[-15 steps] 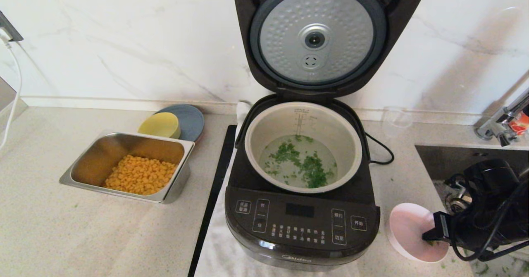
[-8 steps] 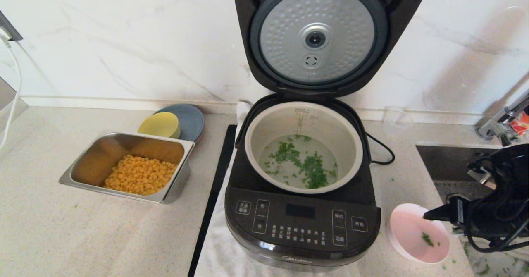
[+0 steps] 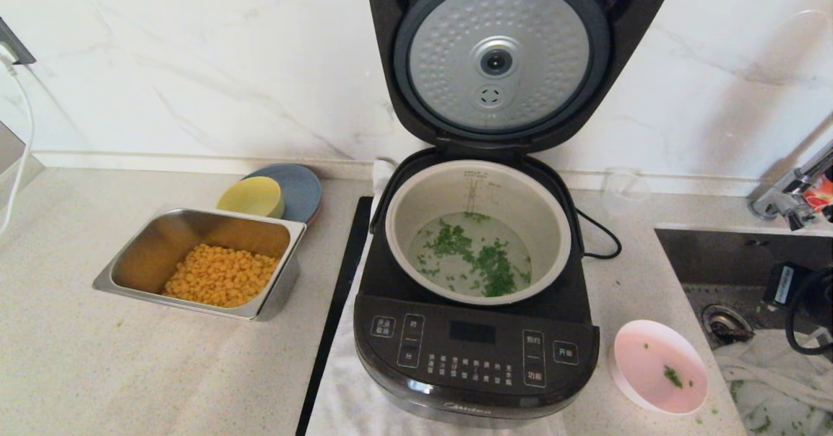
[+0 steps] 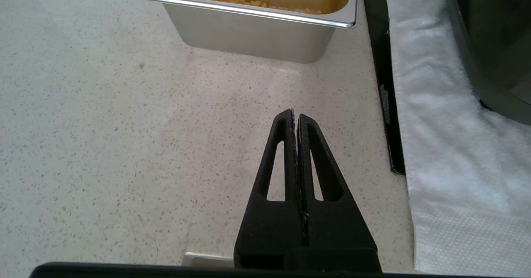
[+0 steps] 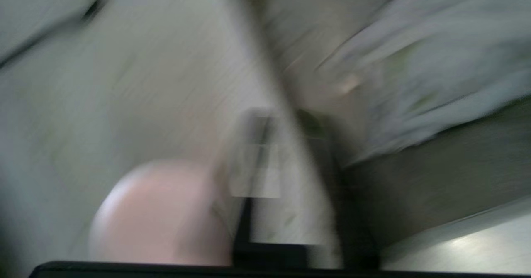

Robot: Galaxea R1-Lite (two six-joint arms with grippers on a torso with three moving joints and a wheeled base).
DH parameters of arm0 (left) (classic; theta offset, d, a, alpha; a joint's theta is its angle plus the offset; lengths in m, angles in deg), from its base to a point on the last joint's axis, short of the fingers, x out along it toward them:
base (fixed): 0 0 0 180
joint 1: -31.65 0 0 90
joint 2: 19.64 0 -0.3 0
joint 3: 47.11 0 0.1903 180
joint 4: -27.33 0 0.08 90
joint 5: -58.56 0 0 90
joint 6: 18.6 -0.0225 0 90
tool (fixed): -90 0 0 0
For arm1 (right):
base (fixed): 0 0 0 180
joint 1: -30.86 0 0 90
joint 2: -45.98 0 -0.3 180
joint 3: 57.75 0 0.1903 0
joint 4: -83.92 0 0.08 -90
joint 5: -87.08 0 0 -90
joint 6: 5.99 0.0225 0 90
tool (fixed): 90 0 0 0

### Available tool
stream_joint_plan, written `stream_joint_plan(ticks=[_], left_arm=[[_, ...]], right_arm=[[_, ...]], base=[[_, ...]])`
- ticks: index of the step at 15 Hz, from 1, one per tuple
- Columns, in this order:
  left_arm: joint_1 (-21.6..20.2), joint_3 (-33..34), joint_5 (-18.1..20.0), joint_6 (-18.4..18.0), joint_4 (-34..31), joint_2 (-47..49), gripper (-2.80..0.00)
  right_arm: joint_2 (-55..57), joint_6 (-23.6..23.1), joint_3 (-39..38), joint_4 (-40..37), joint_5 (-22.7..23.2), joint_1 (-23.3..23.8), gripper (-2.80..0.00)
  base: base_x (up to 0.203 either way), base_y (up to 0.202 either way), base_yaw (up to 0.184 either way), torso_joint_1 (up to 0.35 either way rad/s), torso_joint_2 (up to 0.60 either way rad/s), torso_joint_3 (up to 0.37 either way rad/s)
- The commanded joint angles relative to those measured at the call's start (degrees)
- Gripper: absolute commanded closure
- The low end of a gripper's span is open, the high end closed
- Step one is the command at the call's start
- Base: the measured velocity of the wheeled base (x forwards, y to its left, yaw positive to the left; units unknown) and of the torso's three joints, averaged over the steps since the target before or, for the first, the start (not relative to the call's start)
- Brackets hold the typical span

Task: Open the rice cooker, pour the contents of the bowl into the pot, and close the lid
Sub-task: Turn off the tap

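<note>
Standing open on a white towel (image 3: 338, 397) in the middle of the bench (image 3: 97, 371), the rice cooker (image 3: 475, 351) shows a faint "Midea" logo along its front edge and white Chinese labels on the buttons either side of a dark display. Its lid (image 3: 514, 52) is tipped back upright against the marble wall, one dimpled silver disc facing the room. Inside, the single light-grey pot (image 3: 423, 195) carries printed measuring marks on its far inner wall and holds shallow liquid strewn with chopped green herbs. One pale-pink bowl (image 3: 657, 364) sits on the bench just beside the cooker's front right corner, upright and almost bare, a few green flecks left in it. Off to the cooker's left lie one rectangular steel tray (image 3: 123, 273) of yellow corn kernels, and behind it one yellow bowl (image 3: 250, 196) resting on a grey-blue plate (image 3: 302, 185). A sink (image 3: 690, 247) with a tap (image 3: 791, 192) occupies the far right.

The left hand (image 4: 295, 118) hovers over the speckled bench in front of the tray, its two black fingers pressed together with nothing between them. The right hand (image 5: 286, 153) appears only as a smear in its own wrist view, near the pink bowl and above pale cloth; whether its fingers are spread or together cannot be told. In the head view only a black part of that arm shows, over the sink.
</note>
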Motion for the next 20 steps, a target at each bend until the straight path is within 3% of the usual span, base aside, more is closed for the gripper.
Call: stream_joint_plan(ticks=[1, 3, 7, 11, 14, 16, 20], left_arm=[[0.0, 0.0, 0.0, 0.0, 0.0, -0.1, 0.00], [0.0, 0.0, 0.0, 0.0, 0.0, -0.1, 0.00], [0.0, 0.0, 0.0, 0.0, 0.0, -0.1, 0.00], [0.0, 0.1, 0.0, 0.0, 0.0, -0.1, 0.00], [0.0, 0.1, 0.0, 0.0, 0.0, -0.1, 0.00], [0.1, 0.0, 0.0, 0.0, 0.0, -0.1, 0.00], [0.0, 0.0, 0.0, 0.0, 0.0, -0.1, 0.00]], right_arm=[[4.7, 0.0, -1.2, 9.2, -8.1, 1.7, 0.00], [7.0, -1.2, -2.5, 15.5, -13.9, 3.2, 0.00], [14.1, -5.6, -4.1, 28.8, -21.2, 6.1, 0.00], [21.9, -13.1, -8.1, 53.4, -26.0, 7.4, 0.00], [28.0, -19.7, -9.1, 67.6, -29.4, 7.8, 0.00], [30.5, -22.8, -8.6, 73.1, -30.3, 8.1, 0.00], [33.1, -23.7, -6.9, 75.2, -31.8, 8.2, 0.00]], base=[[0.000, 0.000, 0.000, 0.000, 0.00, 0.000], [0.000, 0.000, 0.000, 0.000, 0.00, 0.000], [0.000, 0.000, 0.000, 0.000, 0.00, 0.000], [0.000, 0.000, 0.000, 0.000, 0.00, 0.000], [0.000, 0.000, 0.000, 0.000, 0.00, 0.000], [0.000, 0.000, 0.000, 0.000, 0.00, 0.000], [0.000, 0.000, 0.000, 0.000, 0.00, 0.000]])
